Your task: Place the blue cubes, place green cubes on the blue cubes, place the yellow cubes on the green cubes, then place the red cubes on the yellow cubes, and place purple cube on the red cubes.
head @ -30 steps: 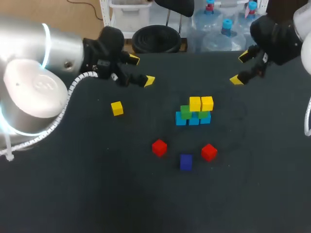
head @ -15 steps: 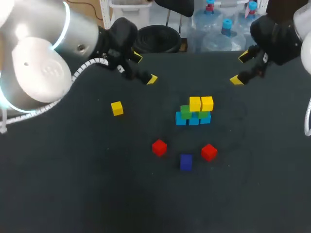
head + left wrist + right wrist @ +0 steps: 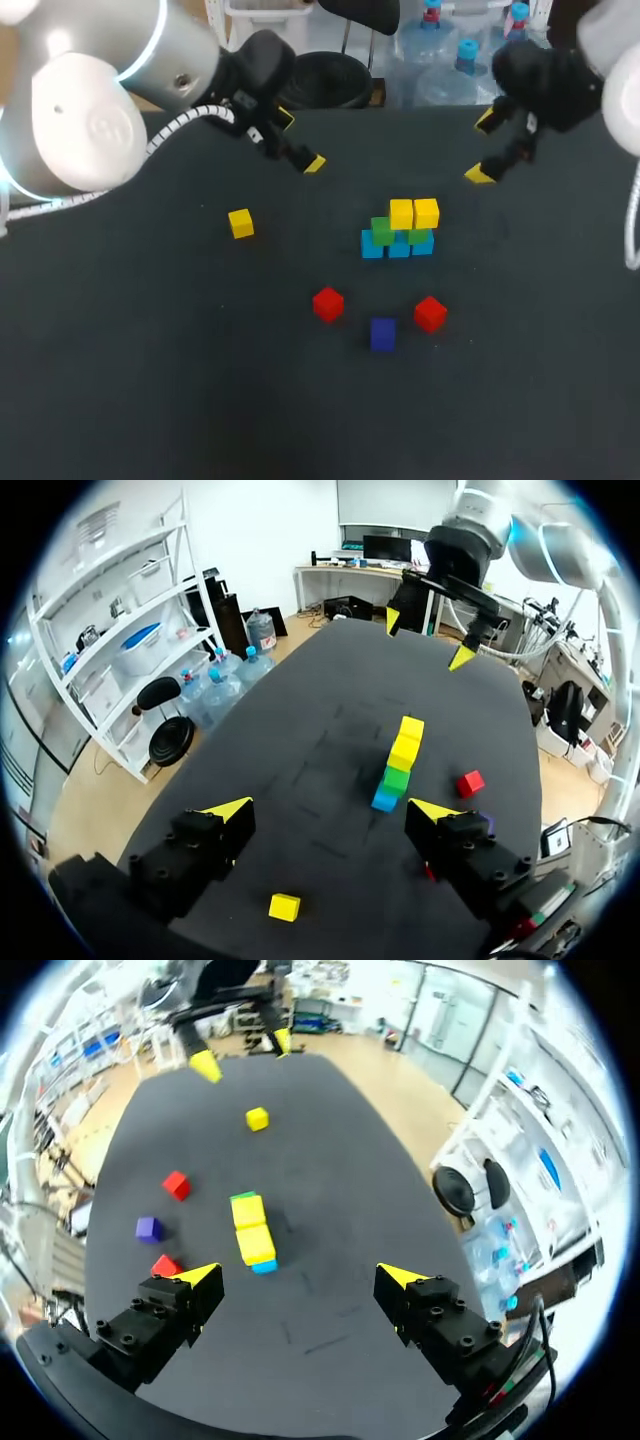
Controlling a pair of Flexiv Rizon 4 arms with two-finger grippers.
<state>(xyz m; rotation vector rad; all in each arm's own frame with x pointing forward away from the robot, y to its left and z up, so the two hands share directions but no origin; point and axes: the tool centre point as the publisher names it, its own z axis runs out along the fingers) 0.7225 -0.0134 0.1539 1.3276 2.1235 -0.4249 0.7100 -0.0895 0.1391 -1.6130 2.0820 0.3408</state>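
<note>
Left gripper (image 3: 298,141) and right gripper (image 3: 482,148) both released, empty: I should centre the left squarely over the lone yellow cube (image 3: 240,223), well apart from the stack (image 3: 400,232), whose green tier seems partly hidden.

— How does your table (image 3: 150,380) look?
— You have a dark, matt top, felt-like, with faint marks near its middle.
— And the stacked cubes (image 3: 399,230)?
— Smooth, with a dull sheen; you can't tell plastic from painted wood. Your left arm (image 3: 90,110) has a glossy silver-white shell and a ribbed white hose (image 3: 185,122). Your left gripper (image 3: 300,141) is matt black.
</note>
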